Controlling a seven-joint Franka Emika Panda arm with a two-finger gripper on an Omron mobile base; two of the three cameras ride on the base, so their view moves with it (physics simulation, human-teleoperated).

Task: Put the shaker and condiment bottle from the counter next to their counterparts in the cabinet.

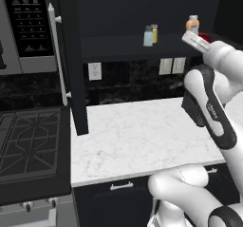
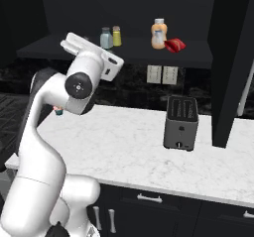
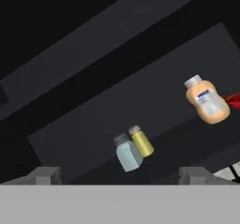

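Both task items sit up on the black shelf [image 2: 124, 52] of the dark cabinet [image 1: 71, 55] right now. The pale blue-grey shaker [image 2: 106, 38] stands upright just beside the little yellow shaker [image 2: 116, 35]; in the right base view they look like they're touching or very nearly (can't tell for sure). Further along the shelf, the small red bottle [image 2: 174, 44] lies tipped on its side right next to the taller orange-beige bottle [image 2: 158, 33] with the white cap, which is standing up.

The gripper [image 3: 122, 175] has its two fingertips [image 3: 44, 175] spread wide with nothing between them, and it's held back from the shelf, pointing at the two shakers. The hand view is rolled, so the shelf runs diagonally there.

Down below, the white marble counter [image 1: 137, 136] has a dark toaster [image 2: 181, 123] on it, over toward the open cabinet door [image 2: 230, 67]. There's a stove [image 1: 28, 145] to the left of the counter, and outlets [image 2: 162, 74] on the back wall under the shelf.
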